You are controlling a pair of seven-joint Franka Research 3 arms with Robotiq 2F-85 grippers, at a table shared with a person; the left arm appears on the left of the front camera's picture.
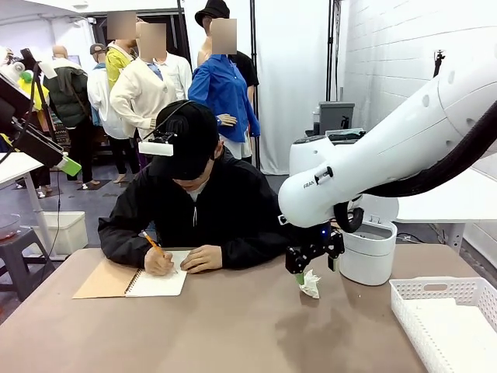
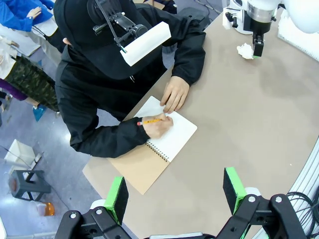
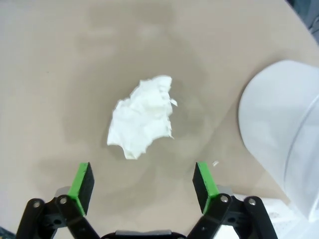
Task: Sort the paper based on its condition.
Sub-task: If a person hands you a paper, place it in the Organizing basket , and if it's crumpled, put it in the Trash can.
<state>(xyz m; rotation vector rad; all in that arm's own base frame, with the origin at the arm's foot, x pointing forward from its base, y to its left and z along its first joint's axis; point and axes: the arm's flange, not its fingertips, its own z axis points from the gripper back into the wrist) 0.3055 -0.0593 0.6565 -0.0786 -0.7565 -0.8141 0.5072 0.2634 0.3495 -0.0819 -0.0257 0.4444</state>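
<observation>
A crumpled lump of white paper [image 1: 311, 284] [image 2: 244, 50] lies on the tan table right of centre. My right gripper [image 1: 316, 272] [image 2: 257, 49] hangs just above it, open. In the right wrist view the lump [image 3: 142, 119] sits a little ahead of the gap between the green pads [image 3: 83, 181] of that gripper [image 3: 143, 174], and nothing touches it. My left gripper [image 2: 176, 191] is open and empty, high over the table's near left part. Across the table a person writes with a pencil in a spiral notebook [image 1: 155, 284] [image 2: 172, 135].
A round white bin [image 1: 369, 250] [image 3: 284, 124] stands right behind the lump, close to my right gripper. A white slotted basket [image 1: 450, 318] sits at the near right corner. The person's arms and the notebook's tan cover [image 1: 105, 281] take up the far left.
</observation>
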